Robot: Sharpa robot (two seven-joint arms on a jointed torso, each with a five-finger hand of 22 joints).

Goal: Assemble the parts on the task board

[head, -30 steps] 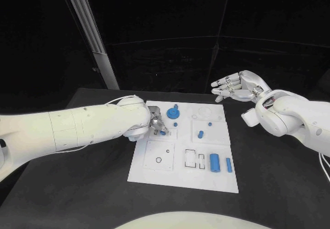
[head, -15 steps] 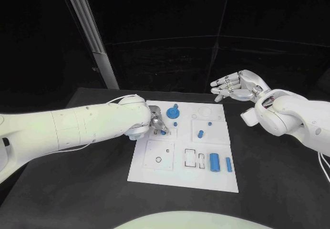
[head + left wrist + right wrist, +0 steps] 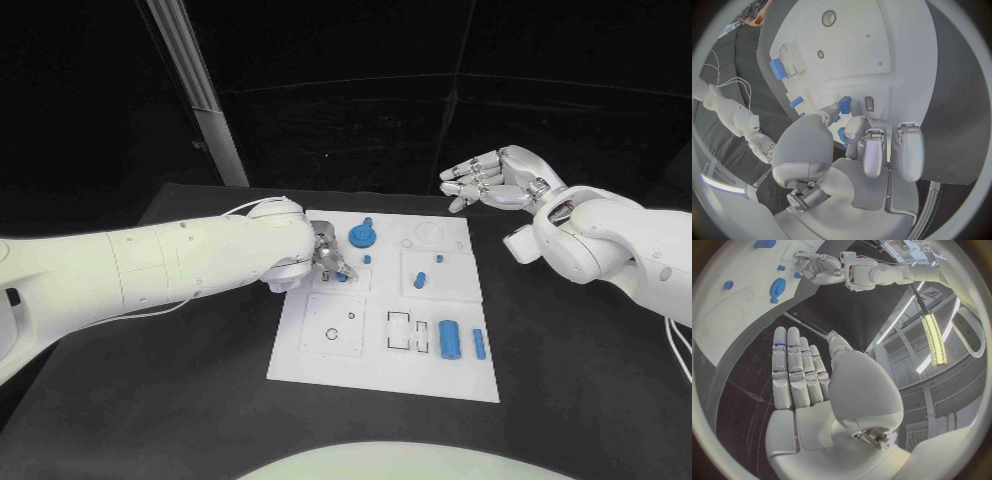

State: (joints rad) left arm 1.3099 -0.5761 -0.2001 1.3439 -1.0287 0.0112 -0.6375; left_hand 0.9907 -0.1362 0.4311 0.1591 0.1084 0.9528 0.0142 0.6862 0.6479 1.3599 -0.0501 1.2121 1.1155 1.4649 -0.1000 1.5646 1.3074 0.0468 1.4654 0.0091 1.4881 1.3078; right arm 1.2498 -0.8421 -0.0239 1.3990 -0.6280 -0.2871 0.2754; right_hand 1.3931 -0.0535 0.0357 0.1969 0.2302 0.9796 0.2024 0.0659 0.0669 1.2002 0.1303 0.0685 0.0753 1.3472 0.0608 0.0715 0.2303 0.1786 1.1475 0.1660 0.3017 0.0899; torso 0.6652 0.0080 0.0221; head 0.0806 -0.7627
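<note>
Head view showed me my left hand (image 3: 329, 258) at the task board's (image 3: 387, 366) ten o'clock corner, fingertips pinching a small blue part (image 3: 844, 104) above the board. My right hand (image 3: 495, 181) hovered beyond two o'clock, fingers apart, empty.

Matt white task board (image 3: 378, 345) – glossy blue plastic parts (image 3: 451, 341)

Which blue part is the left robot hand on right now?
The small blue peg at the board's left column, pinched at the left robot hand. The round blue gear and other blue pieces lie untouched.
</note>
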